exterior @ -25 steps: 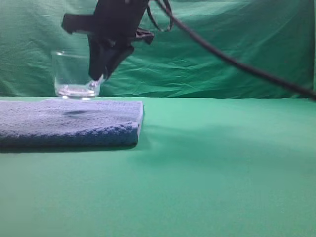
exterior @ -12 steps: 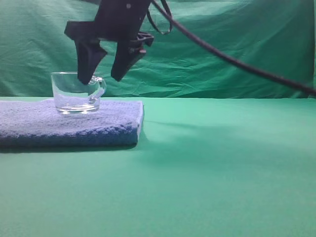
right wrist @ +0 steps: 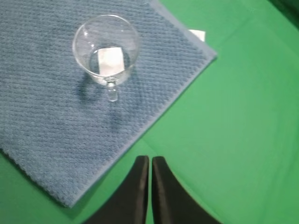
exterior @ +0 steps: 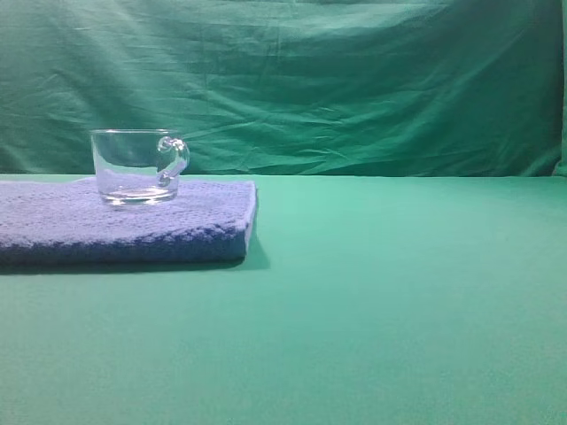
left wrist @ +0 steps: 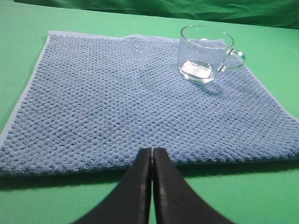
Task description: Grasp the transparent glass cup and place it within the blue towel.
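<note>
We are seeing cup [exterior: 139, 166] standing upright on towel [exterior: 124, 221], handle [exterior: 174, 159] free, nothing touching it. Our right gripper [right wrist: 150, 161] is hanging above green cloth [right wrist: 233, 116], fingers pressed together, holding nothing; cup is sitting ahead and left of it, well apart. Our left gripper [left wrist: 152, 154] is also staying closed and empty, tips just short of towel's near edge; cup is lying ahead and right, at towel's far side.

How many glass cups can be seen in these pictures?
1. The glass cup stands upright on the blue towel, near the towel's far right corner, with its handle toward the right gripper. No other cup shows in any view.
</note>
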Controlling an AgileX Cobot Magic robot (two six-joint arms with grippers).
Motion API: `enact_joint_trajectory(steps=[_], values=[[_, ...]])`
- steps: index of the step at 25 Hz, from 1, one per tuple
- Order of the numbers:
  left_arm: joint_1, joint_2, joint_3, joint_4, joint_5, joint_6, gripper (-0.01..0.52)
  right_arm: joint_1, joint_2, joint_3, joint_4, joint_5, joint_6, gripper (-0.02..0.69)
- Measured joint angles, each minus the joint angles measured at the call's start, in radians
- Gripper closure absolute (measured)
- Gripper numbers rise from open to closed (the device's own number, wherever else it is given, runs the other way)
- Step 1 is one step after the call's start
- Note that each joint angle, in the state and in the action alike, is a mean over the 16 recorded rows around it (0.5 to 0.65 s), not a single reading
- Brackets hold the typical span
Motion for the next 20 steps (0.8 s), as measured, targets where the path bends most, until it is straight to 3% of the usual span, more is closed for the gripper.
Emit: enact_joint_trajectory(steps=[12, 20], values=[[0.000, 0.000, 0.000, 0.000, 0.000, 0.000, 0.514, -0.001, -0.528, 0.713, 0.133, -0.429, 0.003, 0.665], [0.000, 0.000, 0.000, 0.000, 0.000, 0.000, 0.514, -0.001, -0.842, 1.002, 0.214, -0.546, 0.011, 0.665]])
